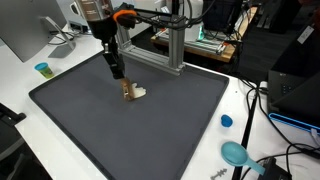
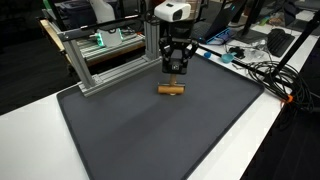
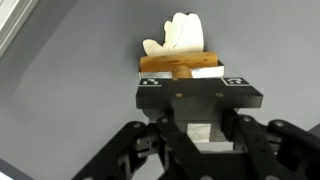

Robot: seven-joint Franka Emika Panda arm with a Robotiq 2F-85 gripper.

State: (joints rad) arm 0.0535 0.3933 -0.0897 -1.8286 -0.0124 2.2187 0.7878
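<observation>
While a wide dark mat point(image 1: 150, 130) is covering most of the white counter point(image 1: 20, 88), the room around it is showing the clutter of a lab: a metal frame point(image 1: 170, 52) is standing at the far edge of the mat, a monitor point(image 1: 25, 35) is leaning in at one corner, and a tangle of cables point(image 2: 265, 72) is running along the counter's side. A small blue cup point(image 1: 42, 69) is sitting on the counter just off the mat, and a blue cap point(image 1: 226, 121) and a teal plastic thing point(image 1: 236, 152) are lying well apart from it on the opposite side. The claw point(image 3: 190, 84) is reaching down over the far part of the mat, and its jaws are standing about halfway shut, closing on a wooden roller point(image 3: 180, 68). In the wrist view the fingertips point(image 3: 152, 86) are holding the handle of the roller, which is lying crosswise just beyond them. A pale hand-shaped piece point(image 3: 178, 35) is showing just beyond the roller, touching it. In both exterior views the roller point(image 2: 172, 88) is sitting right under the claw point(image 2: 174, 77), toward the mat's far edge and just in front of the frame. Whether it is resting on the mat or hanging just above it I cannot tell.
</observation>
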